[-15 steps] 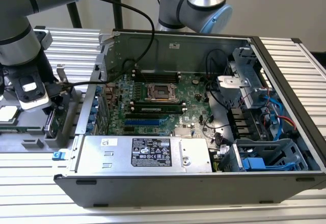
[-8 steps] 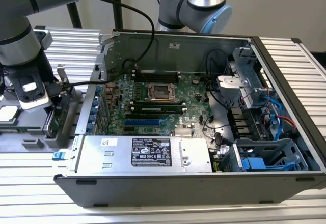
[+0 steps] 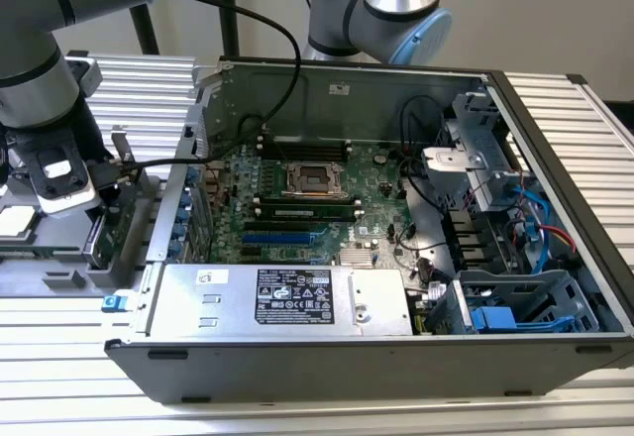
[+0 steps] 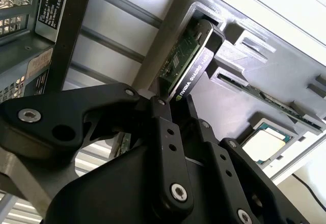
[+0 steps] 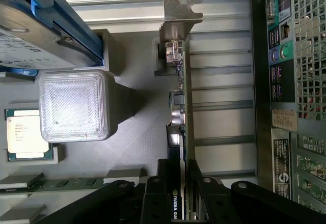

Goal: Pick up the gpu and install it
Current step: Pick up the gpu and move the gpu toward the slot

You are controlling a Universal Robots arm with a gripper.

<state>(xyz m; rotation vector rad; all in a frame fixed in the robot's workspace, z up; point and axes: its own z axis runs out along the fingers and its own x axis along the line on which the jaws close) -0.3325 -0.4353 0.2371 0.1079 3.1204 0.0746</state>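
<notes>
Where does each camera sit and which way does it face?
Exterior view: off the arm, looking down into the open computer case; arm at the exterior view's left.
First wrist view: on the wrist, looking past the tool at the gpu.
Second wrist view: on the wrist, looking over the tool at the gpu.
Both wrist views share the tool gripping the gpu.

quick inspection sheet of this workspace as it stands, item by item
surface: ribbed metal table, carrying the open computer case and a grey holder
job's things: gpu stands on edge in the grey holder's slot, outside the case
clutter: processor chip and RAM stick seated in the holder
claw: shut on the gpu, one finger on each face
cables: black cable hangs by the case's far wall; blue and red wires inside
surroundings: pale wall behind
</notes>
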